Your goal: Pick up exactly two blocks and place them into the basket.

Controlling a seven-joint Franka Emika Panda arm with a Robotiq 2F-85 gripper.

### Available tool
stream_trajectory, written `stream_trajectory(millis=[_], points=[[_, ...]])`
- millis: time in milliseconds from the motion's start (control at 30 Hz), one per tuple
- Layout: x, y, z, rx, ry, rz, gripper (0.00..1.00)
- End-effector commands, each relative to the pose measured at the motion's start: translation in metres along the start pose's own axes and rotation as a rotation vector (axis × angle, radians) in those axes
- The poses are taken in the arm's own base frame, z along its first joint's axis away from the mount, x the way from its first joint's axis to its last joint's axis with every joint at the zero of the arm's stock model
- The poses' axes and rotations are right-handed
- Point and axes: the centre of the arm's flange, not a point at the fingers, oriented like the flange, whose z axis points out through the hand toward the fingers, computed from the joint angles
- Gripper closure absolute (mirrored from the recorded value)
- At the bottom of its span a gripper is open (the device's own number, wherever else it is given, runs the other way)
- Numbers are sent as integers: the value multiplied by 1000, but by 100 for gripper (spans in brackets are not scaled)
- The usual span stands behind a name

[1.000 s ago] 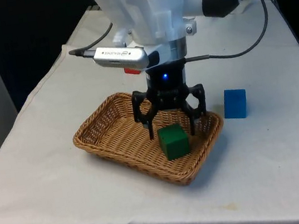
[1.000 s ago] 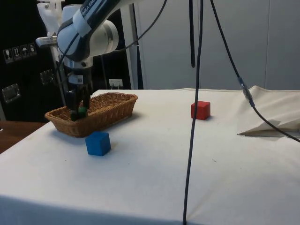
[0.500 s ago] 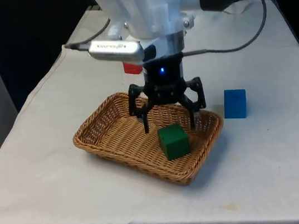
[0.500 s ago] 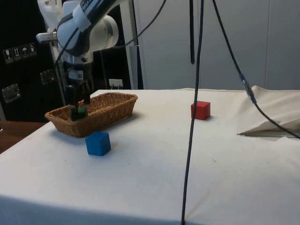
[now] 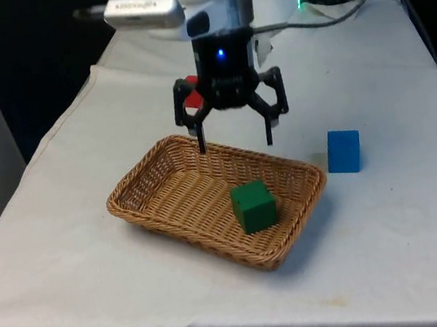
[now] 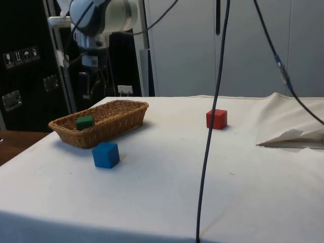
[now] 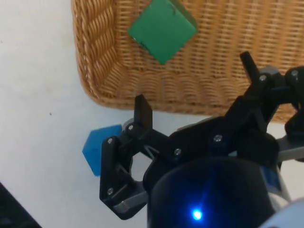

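One green block [image 5: 253, 206] in basket [image 5: 156, 186]; blue block [image 5: 343, 150], red block [image 6: 216, 119] outside.

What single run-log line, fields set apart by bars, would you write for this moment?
gripper: open, empty, above basket | green block: in basket | blue block: on table beside basket | red block: on table | placed: one of three

A white cloth [image 5: 89, 232] is covering the surface, hanging down over its near edge in the front view. In the side view, a bunched fold of cloth [image 6: 293, 126] is lying by the surface's far right corner. A black cable [image 6: 210, 131] is hanging down in front of the side camera, crossing the surface from top to near edge.
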Motion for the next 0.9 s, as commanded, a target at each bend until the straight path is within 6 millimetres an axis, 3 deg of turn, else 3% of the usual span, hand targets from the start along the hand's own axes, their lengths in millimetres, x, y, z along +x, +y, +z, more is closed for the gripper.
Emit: stream_trajectory(millis=[0, 367, 400, 867], points=[[-3, 1, -6, -5, 1, 0, 0], [-26, 16, -35, -6, 3, 1, 0], [-23, 14, -31, 4, -2, 3, 0], [-62, 40, -66, -23, 5, -6, 0]])
